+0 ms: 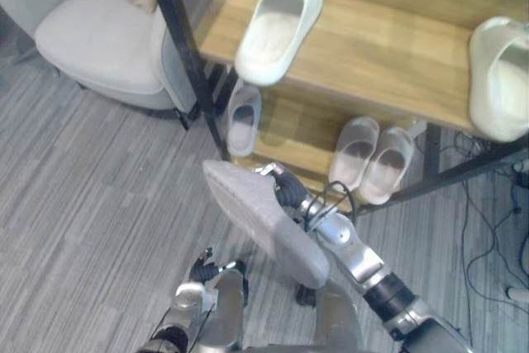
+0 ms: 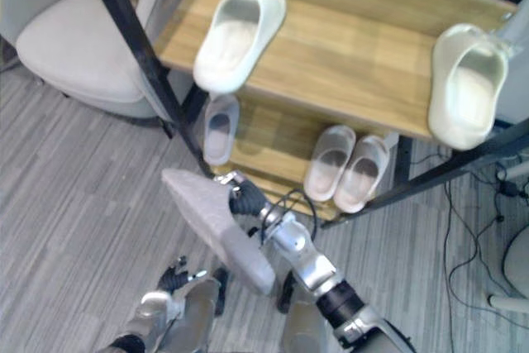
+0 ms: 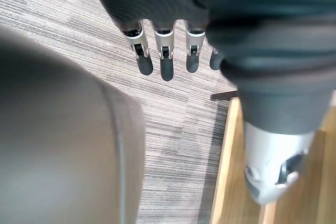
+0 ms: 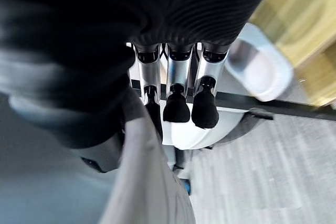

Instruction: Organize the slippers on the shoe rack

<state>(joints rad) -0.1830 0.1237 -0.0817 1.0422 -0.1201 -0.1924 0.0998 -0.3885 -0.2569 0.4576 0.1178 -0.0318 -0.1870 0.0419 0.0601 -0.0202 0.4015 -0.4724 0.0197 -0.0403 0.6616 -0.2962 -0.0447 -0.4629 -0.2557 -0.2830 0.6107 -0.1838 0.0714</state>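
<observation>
shoe rack (image 1: 388, 47): two wooden shelves, black frame, seen from 12 to 2 o'clock.
grey slipper (image 1: 264, 221): turned on its side, held off the floor in the right hand (image 1: 287, 189), long axis run from 10 to 4 o'clock, near the rack front.
left white slipper (image 1: 279, 26): top shelf, 12 o'clock, opening up, one end hung over the front edge.
right white slipper (image 1: 500, 76): top shelf, 2 o'clock, overhung likewise.
single slipper (image 1: 244, 119): lower shelf, left end.
slipper pair (image 1: 372, 159): lower shelf, side by side, touching, opening up.
</observation>
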